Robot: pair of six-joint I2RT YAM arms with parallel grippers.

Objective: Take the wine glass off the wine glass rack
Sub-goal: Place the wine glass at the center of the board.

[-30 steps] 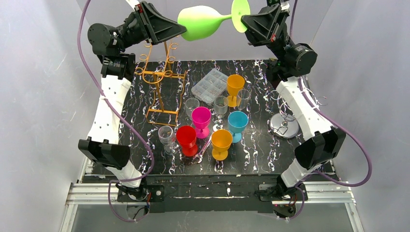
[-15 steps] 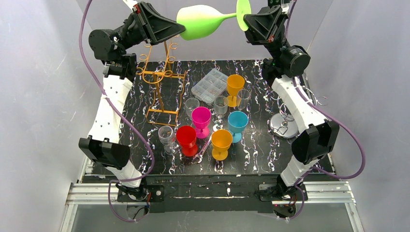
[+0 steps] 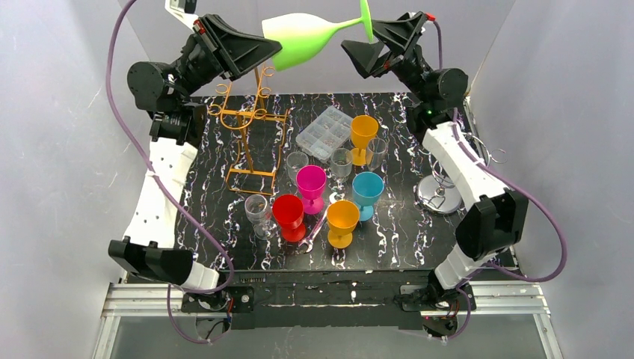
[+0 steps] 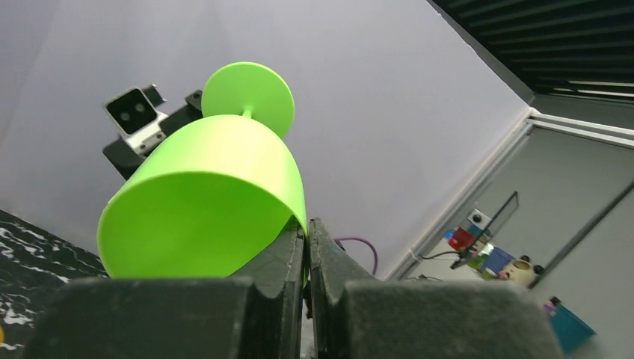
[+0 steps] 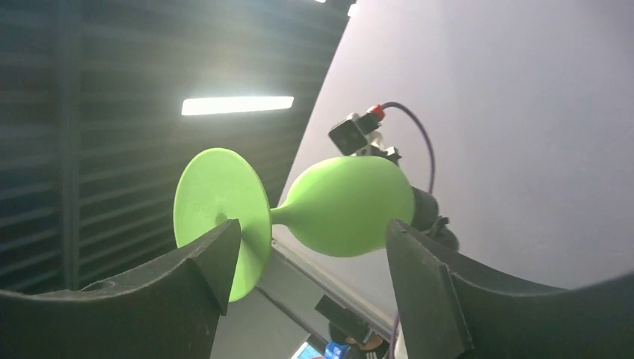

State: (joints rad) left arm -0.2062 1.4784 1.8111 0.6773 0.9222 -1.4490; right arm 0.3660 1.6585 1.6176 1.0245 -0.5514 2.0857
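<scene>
High above the table (image 3: 404, 224), well clear of the orange rack (image 3: 250, 138): one green wine glass (image 3: 299, 36), lying sideways in the air. Carrier: left gripper (image 4: 306, 232), pinched together on the bowl's rim. Idle: right gripper (image 5: 314, 224), spread apart, jaws astride stem and foot, seemingly not touching. We would back the right away clear of the foot, then tilt slowly, since a rim pinch pivots easily.
</scene>
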